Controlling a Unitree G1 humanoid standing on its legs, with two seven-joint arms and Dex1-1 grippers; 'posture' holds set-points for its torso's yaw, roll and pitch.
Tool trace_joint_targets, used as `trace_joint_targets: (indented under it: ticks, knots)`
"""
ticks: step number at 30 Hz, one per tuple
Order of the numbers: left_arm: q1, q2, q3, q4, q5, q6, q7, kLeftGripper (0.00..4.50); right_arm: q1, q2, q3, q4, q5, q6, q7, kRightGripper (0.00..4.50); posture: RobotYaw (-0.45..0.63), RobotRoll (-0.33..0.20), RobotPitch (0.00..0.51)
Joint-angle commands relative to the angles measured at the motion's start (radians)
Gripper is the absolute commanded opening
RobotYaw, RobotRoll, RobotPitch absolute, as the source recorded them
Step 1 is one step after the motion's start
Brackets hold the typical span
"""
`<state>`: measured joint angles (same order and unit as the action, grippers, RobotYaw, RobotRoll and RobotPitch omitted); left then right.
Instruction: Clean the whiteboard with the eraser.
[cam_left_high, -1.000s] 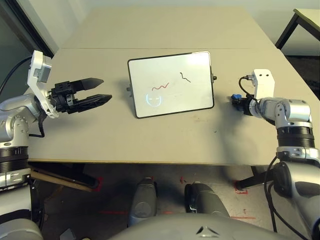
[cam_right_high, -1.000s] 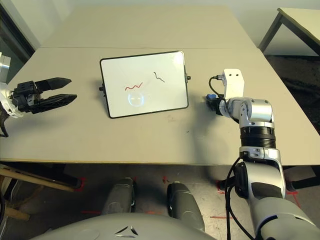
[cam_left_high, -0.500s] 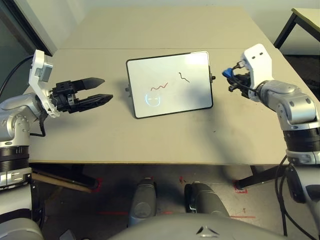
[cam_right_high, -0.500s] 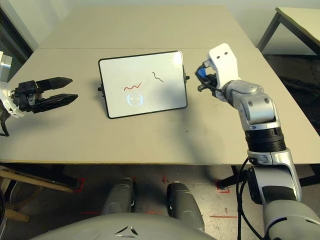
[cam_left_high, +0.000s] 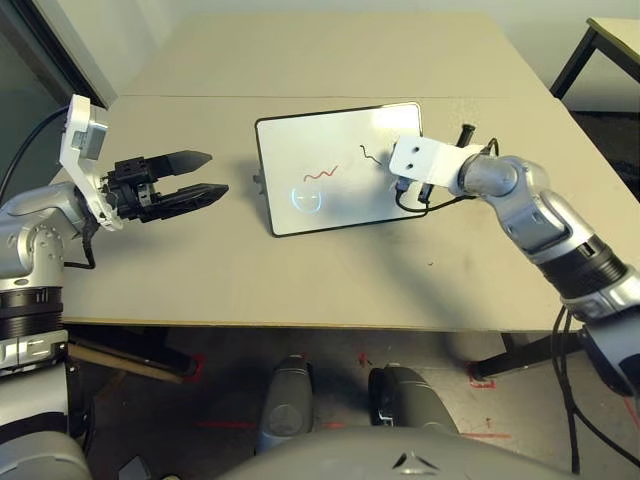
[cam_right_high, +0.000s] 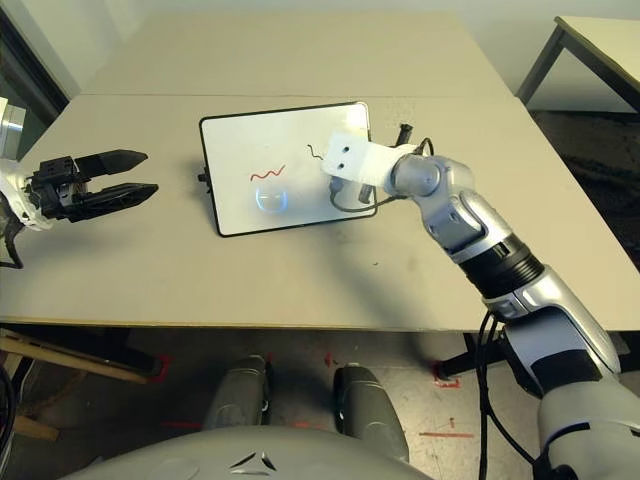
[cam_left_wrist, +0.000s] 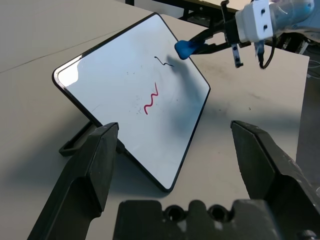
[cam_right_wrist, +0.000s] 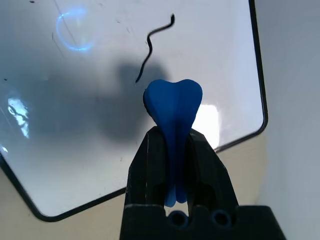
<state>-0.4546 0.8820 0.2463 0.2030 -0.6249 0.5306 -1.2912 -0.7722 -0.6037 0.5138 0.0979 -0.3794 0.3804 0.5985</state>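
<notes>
So far nothing is wiped: the whiteboard (cam_left_high: 340, 167) propped on the surface (cam_left_high: 200, 260) keeps its red squiggle (cam_left_wrist: 151, 99) and black squiggle (cam_right_wrist: 152, 45), the right tool (cam_right_wrist: 172, 145) pinches the eraser (cam_right_wrist: 173, 107) just over the black one, the left tool (cam_left_high: 195, 178) waits apart

From where I sit the light is even, bright and overhead. The whiteboard (cam_left_high: 340, 168) throws back glare: a ring-shaped lamp reflection low on its face and a bright patch at its far right corner. The right gripper (cam_right_wrist: 173, 107) and eraser (cam_right_wrist: 173, 102) cast a soft shadow on the board. The table (cam_left_high: 300, 270) shows faint arm shadows. The black fingers (cam_left_wrist: 85, 175) look soft, close to the lens.
</notes>
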Motion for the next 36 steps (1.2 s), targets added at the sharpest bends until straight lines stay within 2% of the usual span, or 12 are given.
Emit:
trace_joint_targets:
  ticks: [1, 13, 26, 30, 36]
  knots:
    - [-0.001, -0.003, -0.012, -0.01, 0.008, 0.002, 0.0, 4.5, -0.017, 0.016, 0.024, 0.038, -0.055, -0.032, 0.028, 0.33, 0.3, 0.0, 0.051]
    - [-0.003, -0.007, -0.011, -0.015, 0.007, 0.003, 0.007, 4.5, -0.033, 0.093, 0.029, 0.143, -0.154, -0.102, 0.046, 0.33, 0.31, 0.0, 0.046]
    - [0.011, -0.006, -0.002, -0.017, 0.002, 0.005, 0.012, 4.5, -0.097, 0.233, 0.051, 0.235, -0.238, -0.178, 0.026, 0.33, 0.32, 0.0, 0.043]
    - [0.014, -0.006, 0.0, -0.02, 0.001, 0.005, 0.013, 4.5, -0.098, 0.236, 0.038, 0.26, -0.248, -0.195, 0.025, 0.33, 0.32, 0.0, 0.039]
    - [0.014, -0.005, 0.0, -0.018, 0.002, 0.003, 0.011, 4.5, -0.096, 0.19, 0.001, 0.28, -0.241, -0.202, 0.03, 0.33, 0.32, 0.0, 0.039]
